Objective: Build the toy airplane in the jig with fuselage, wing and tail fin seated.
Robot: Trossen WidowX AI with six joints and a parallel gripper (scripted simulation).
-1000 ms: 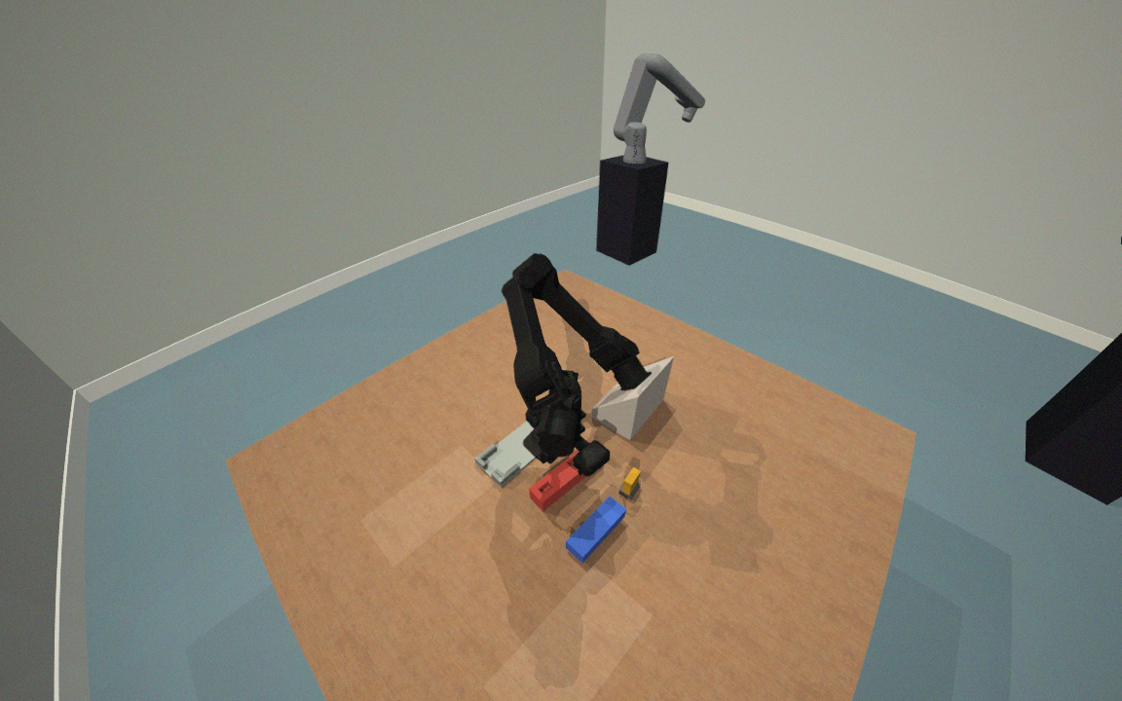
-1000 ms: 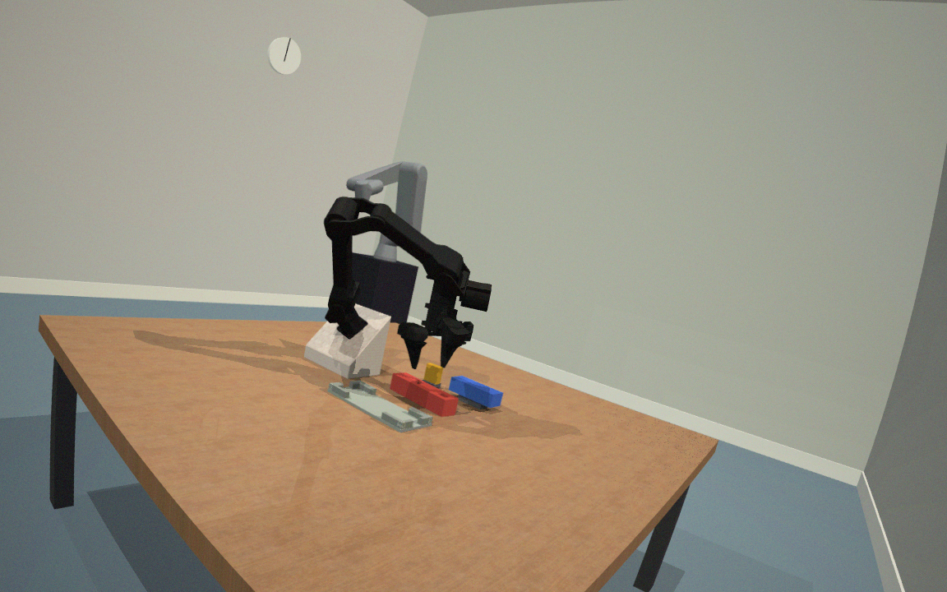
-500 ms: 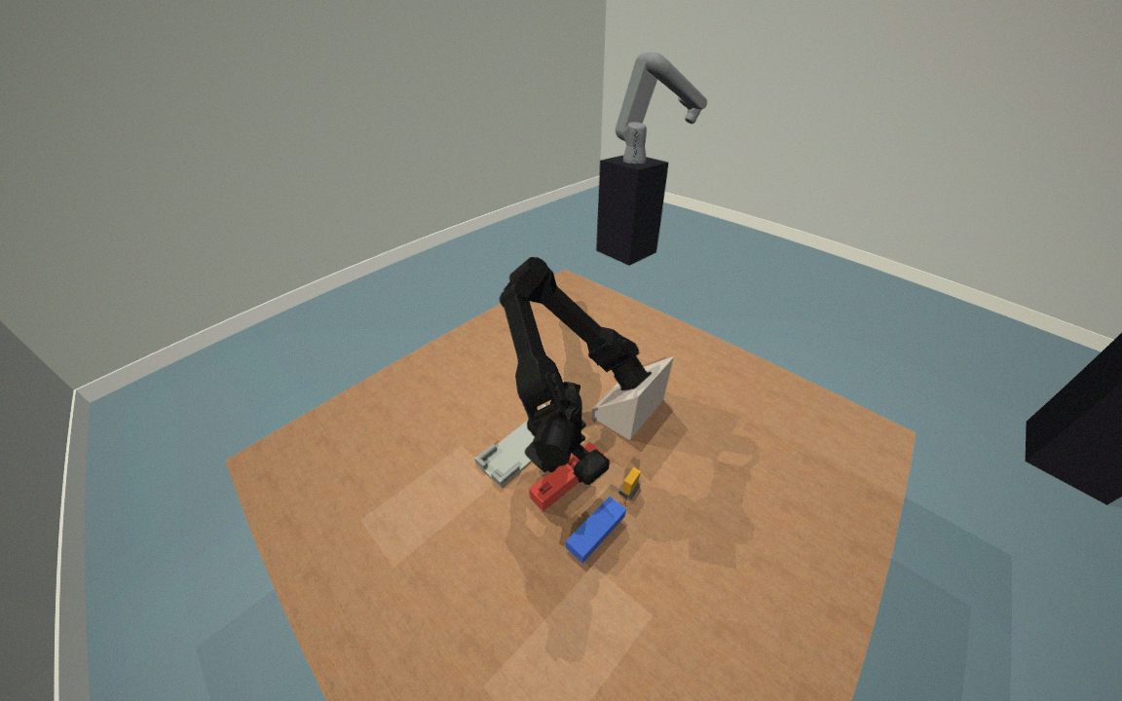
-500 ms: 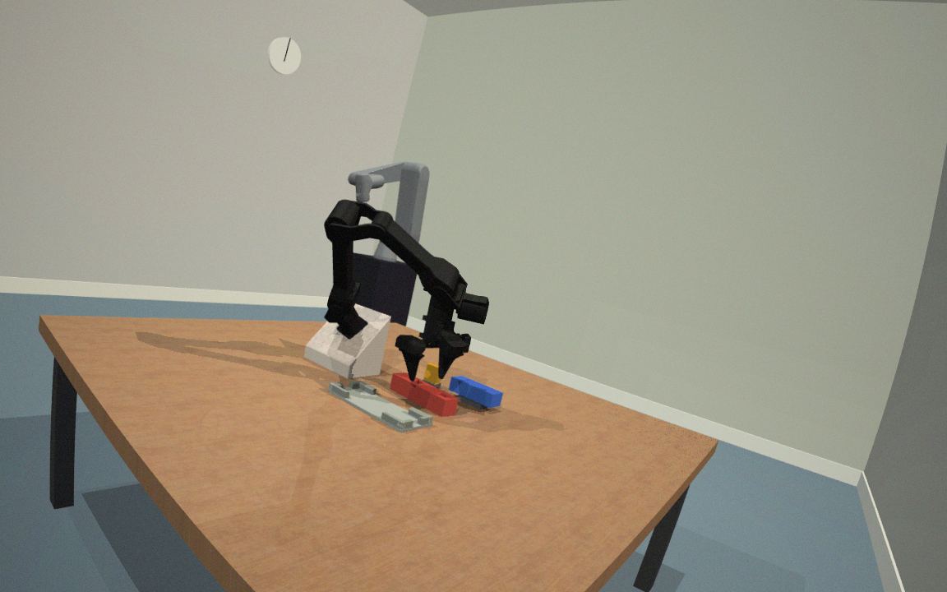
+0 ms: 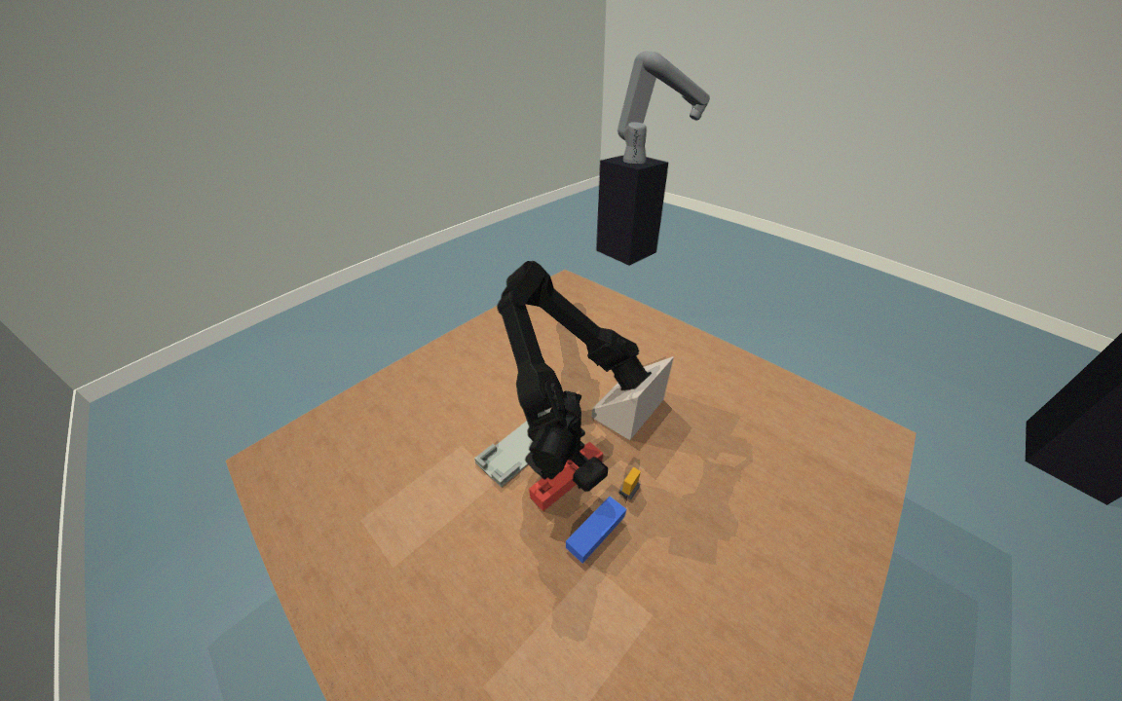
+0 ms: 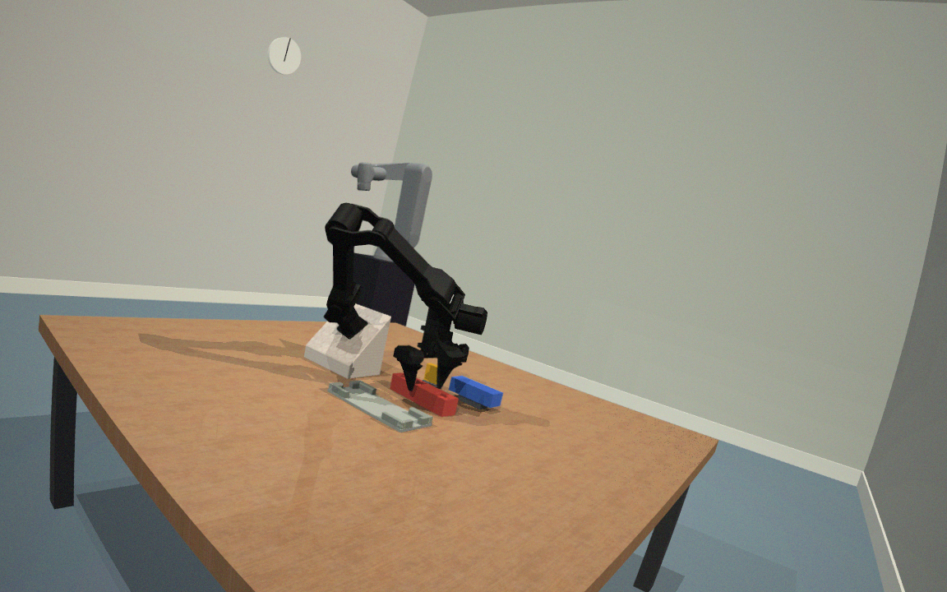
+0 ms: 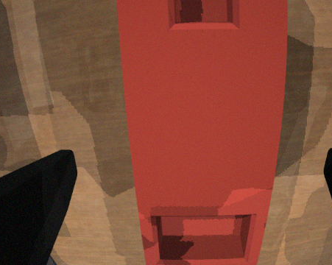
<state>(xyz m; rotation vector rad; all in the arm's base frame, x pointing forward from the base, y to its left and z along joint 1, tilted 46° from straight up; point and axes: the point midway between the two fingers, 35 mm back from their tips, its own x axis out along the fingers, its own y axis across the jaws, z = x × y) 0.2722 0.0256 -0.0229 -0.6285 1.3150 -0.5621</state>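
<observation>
The red fuselage [image 5: 552,491] [image 6: 445,404] [image 7: 202,92] lies on the table beside the cradle, its two sockets facing up in the wrist view. My gripper [image 6: 425,388] [image 7: 204,163] is open, pointing down, with one finger on each side of the fuselage and gaps on both sides. The pale grey-green cradle [image 5: 505,458] [image 6: 377,409] is empty where it shows; the arm hides part of it in the top view. The blue wing [image 5: 595,529] [image 6: 477,392] lies on the fuselage's other side. The small yellow tail fin [image 5: 631,481] [image 6: 431,373] stands near the wing, on something dark.
The arm's white wedge-shaped base [image 5: 648,408] [image 6: 371,358] stands on the wooden table [image 5: 426,601] [image 6: 403,500] behind the parts. Two grey arms on dark pedestals [image 5: 628,213] [image 5: 1109,418] stand off the table.
</observation>
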